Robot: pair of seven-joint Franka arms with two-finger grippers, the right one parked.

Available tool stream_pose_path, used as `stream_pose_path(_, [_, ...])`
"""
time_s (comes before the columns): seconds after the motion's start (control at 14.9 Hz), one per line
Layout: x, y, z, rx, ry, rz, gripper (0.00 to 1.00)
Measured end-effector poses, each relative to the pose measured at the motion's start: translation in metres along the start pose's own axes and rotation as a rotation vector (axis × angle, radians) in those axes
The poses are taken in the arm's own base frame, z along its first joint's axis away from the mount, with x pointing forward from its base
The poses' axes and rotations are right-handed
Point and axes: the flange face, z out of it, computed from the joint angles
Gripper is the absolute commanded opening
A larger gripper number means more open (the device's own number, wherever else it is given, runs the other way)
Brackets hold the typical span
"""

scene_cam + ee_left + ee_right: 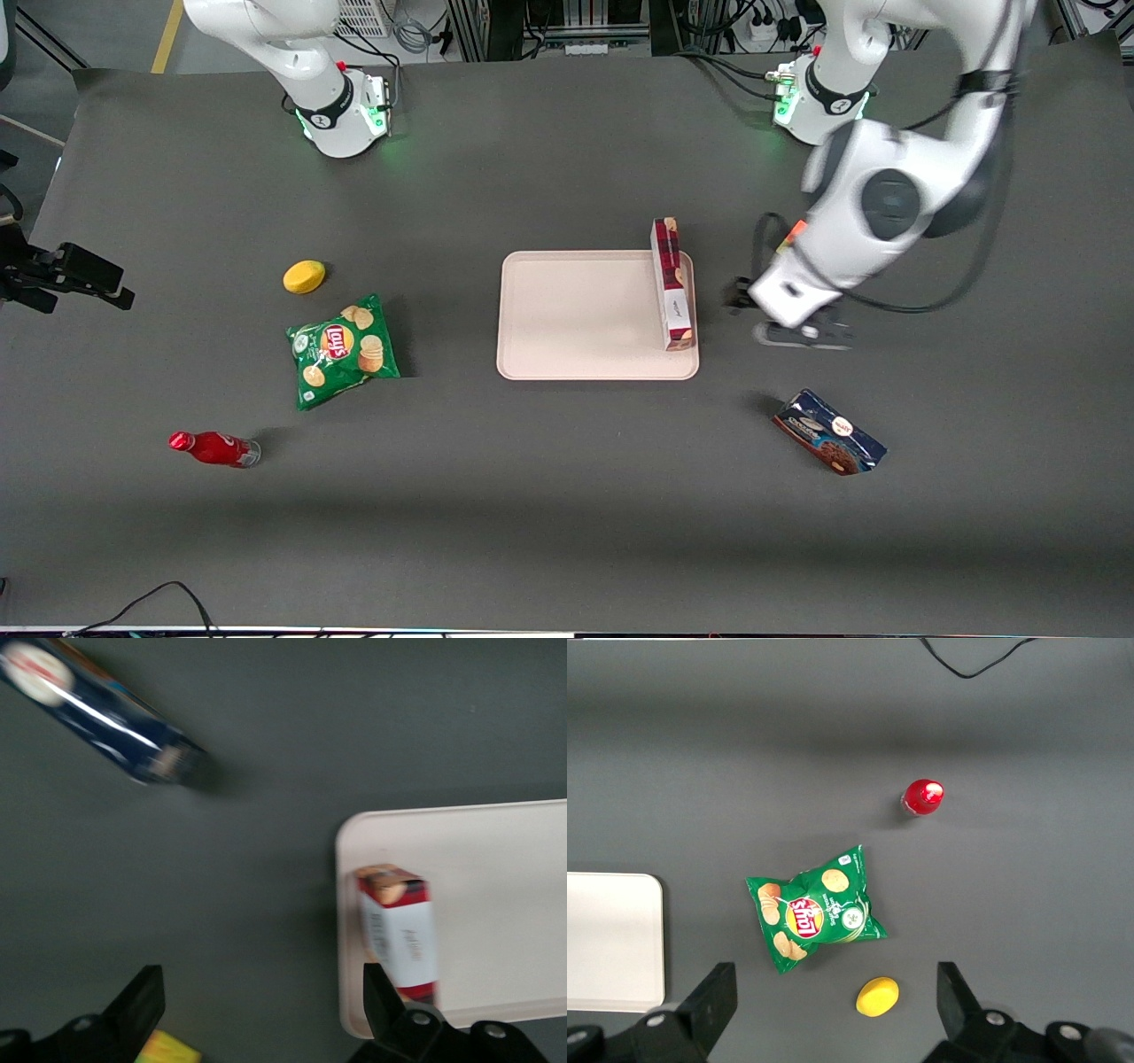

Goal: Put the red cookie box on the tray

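The red cookie box (671, 283) stands on its long edge on the tray (576, 315), along the tray's edge toward the working arm; one end sticks out past the rim away from the front camera. In the left wrist view the red cookie box (399, 935) rests just inside the tray (496, 859) rim. My left gripper (793, 328) hovers over bare table beside the tray, apart from the box. The gripper (261, 1001) is open, with nothing but table between its fingers.
A dark blue cookie package (830, 432) lies nearer the front camera than my gripper. Toward the parked arm's end lie a green chip bag (341, 350), a yellow lemon (304, 276) and a red bottle (213, 448).
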Motion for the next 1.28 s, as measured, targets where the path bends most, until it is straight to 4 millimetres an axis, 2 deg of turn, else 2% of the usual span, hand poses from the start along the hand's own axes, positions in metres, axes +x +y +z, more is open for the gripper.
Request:
stream_pose_path(0.2, [0.011, -0.1, -0.03, -0.001, 0.011, 0.042, 1.0])
stream_pose_path(0.27, [0.012, -0.125, -0.043, -0.003, 0.011, 0.039, 1.0])
stream_pose_path(0.4, [0.011, -0.154, -0.074, -0.01, 0.008, 0.036, 1.0])
stream_pose_path(0.6, [0.004, -0.166, -0.132, -0.003, 0.001, 0.032, 1.0])
stream_pose_path(0.74, [-0.003, -0.171, -0.175, 0.067, 0.028, 0.052, 1.0])
stream_pose_path(0.87, [-0.015, -0.172, -0.207, 0.096, 0.038, 0.063, 1.0])
stream_pose_path(1.07, [-0.035, -0.169, -0.234, 0.094, 0.045, 0.066, 1.0])
stream_pose_path(1.28, [-0.04, -0.167, -0.241, 0.093, 0.056, 0.069, 1.0])
